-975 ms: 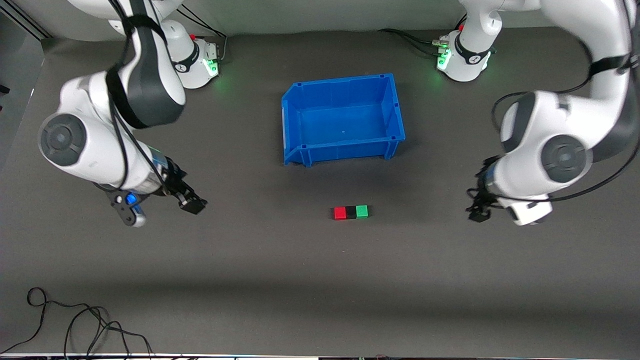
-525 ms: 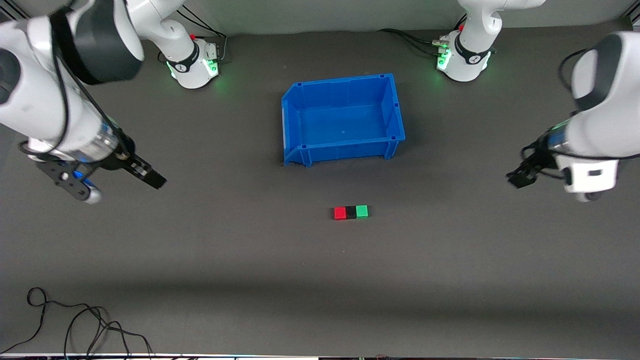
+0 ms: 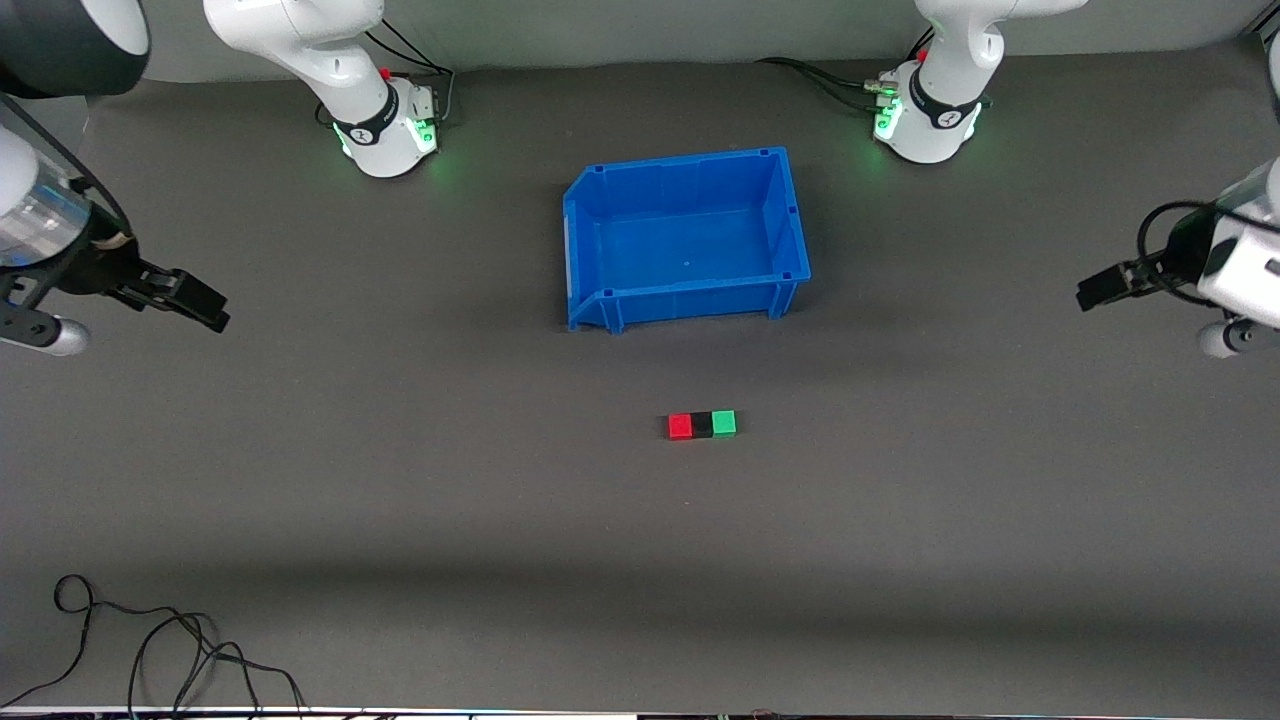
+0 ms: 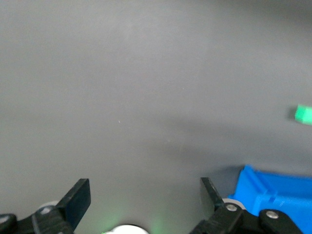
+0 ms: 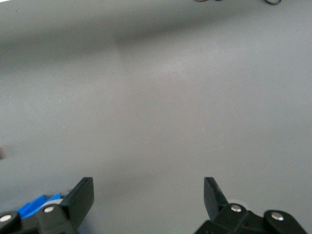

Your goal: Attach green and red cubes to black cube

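Nearer the camera than blue bin point(image 3: 686, 236), red cube point(image 3: 680, 427), black cube point(image 3: 702, 425), green cube point(image 3: 724, 422) touching, left gripper point(image 3: 1098, 290), right gripper point(image 3: 195, 300) both wide open, empty.

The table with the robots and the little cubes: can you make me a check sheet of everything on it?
Surface: dark grey matte table, flat.
Job's things: small red cube, small matte black cube and small green cube touching in one row, black in the middle.
Clutter: open blue plastic bin, nothing in it, farther from the front camera than the cubes.
Grippers: left gripper open, holding nothing, over the left arm's end of the table; right gripper open, holding nothing, over the right arm's end.
Cables: loose black cable at the table's near edge.
Surroundings: nothing seen.
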Controlling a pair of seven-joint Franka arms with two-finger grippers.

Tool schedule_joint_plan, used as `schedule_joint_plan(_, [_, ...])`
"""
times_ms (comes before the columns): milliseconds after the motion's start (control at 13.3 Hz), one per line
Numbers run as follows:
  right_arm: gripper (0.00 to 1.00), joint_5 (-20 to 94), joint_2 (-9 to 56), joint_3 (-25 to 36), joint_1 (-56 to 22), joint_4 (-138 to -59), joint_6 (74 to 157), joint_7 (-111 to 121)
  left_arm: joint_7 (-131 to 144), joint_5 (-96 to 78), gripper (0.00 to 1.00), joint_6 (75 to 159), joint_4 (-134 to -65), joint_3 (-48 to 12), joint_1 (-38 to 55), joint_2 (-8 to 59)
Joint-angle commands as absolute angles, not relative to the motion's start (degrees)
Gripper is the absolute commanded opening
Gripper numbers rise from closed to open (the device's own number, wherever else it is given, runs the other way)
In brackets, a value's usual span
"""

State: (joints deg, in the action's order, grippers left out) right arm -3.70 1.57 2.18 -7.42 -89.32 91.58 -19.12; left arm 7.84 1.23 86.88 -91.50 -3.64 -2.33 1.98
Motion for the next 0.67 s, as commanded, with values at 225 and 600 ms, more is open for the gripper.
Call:
schedule_joint_plan(225, [1.0,-4.0,0.4,-3.3,3.0,-90.3,93.3,-6.4,-7.8,1.0,1.0,81.6,-83.9,-0.4,-0.3,3.2])
schedule_joint_plan(600, [1.0,-2.2,0.5,-3.8,4.6,-89.3,93.3,-2.7,-7.1,-0.6,1.0,83.0,-84.0,-0.4,-0.8,2.9])
